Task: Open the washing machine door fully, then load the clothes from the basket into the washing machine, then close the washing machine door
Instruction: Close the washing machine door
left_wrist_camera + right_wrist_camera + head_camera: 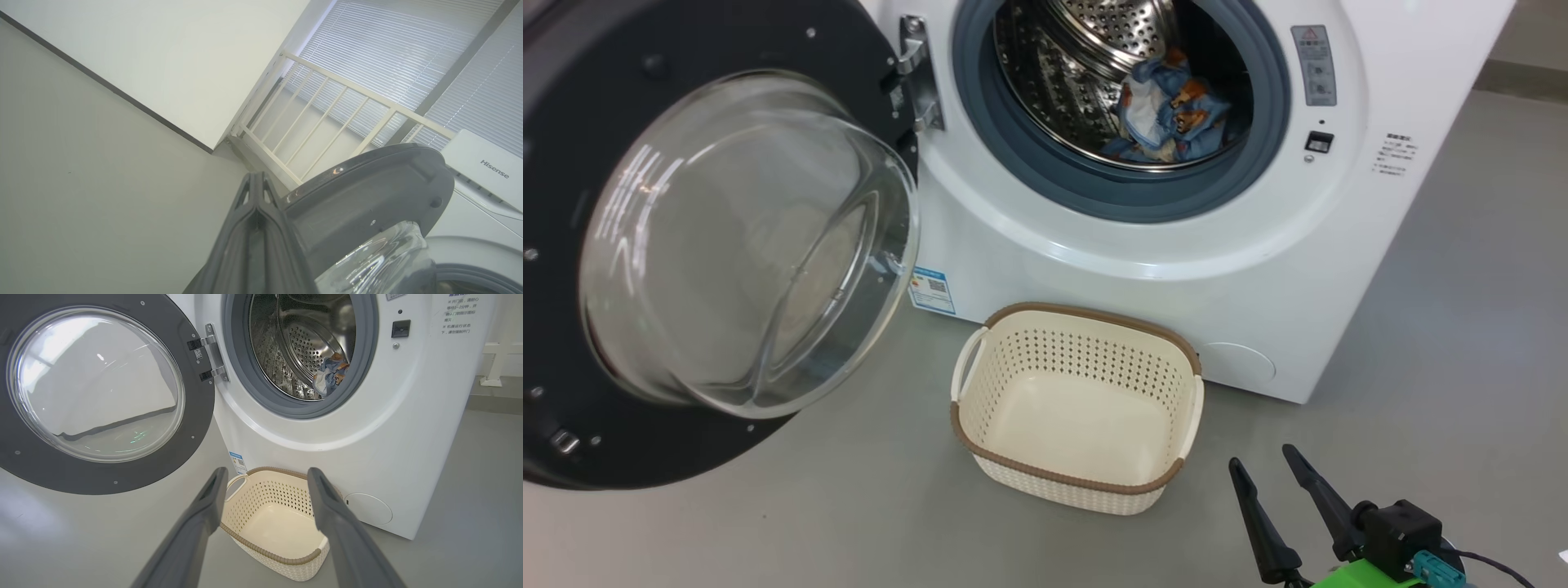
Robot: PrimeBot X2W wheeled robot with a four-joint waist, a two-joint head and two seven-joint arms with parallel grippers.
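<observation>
The white washing machine [1143, 261] [408, 416] stands with its round black-framed door [572, 269] [196, 428] swung wide open to the left. Light-blue clothes [1168, 110] [331, 373] with orange prints lie inside the steel drum. The cream basket [968, 400] [249, 498] sits on the floor in front of the machine with nothing in it. My right gripper [1262, 457] [267, 473] hangs open near the basket's right front corner, nothing between its fingers. My left gripper [256, 177] is shut and holds nothing, its tips beside the door's outer edge [367, 183].
Grey floor [768, 523] lies all around. A white railing [327, 118] and window blinds [392, 49] stand behind the machine. A white wall panel [163, 53] is to the left of the railing.
</observation>
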